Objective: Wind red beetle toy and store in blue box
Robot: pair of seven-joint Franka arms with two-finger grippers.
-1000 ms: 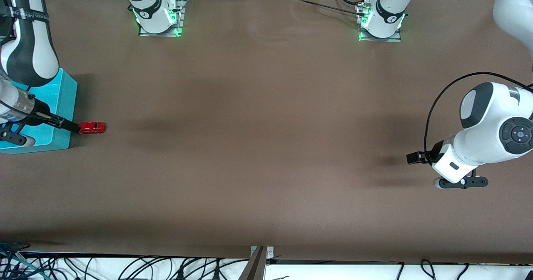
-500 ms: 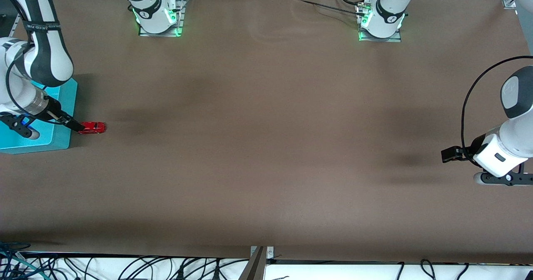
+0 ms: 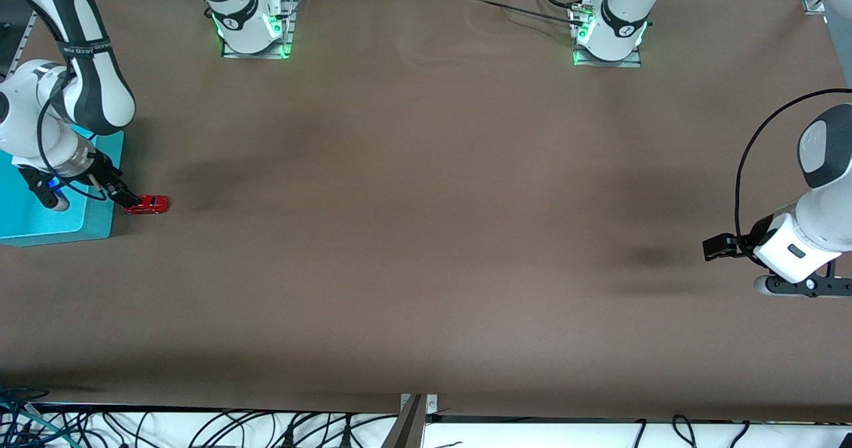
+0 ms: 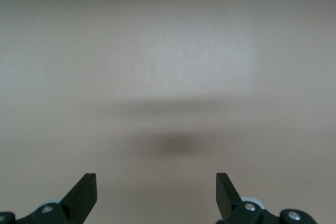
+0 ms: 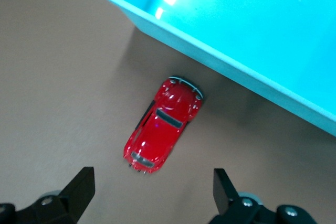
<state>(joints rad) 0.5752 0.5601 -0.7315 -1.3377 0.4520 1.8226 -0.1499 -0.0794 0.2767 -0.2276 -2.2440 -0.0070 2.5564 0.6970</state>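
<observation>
Red beetle toy (image 5: 164, 125) sat on table (image 3: 426, 235) beside blue box (image 5: 252, 40) at right arm's edge. Right gripper (image 5: 152, 195) hovered over it, fingers apart. Left gripper (image 4: 156, 195) waited, fingers apart. Risk: off-centre descent could shove the toy against the box wall.

blue box (image 3: 100, 225) wall just beside red beetle toy (image 3: 152, 204) (tight there), its remaining sides unobstructed

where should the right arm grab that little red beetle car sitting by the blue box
Probably across its two long flanks, coming from above. The red beetle toy sits upright on its wheels just clear of the blue box, and the open right tool hangs over it.
</observation>
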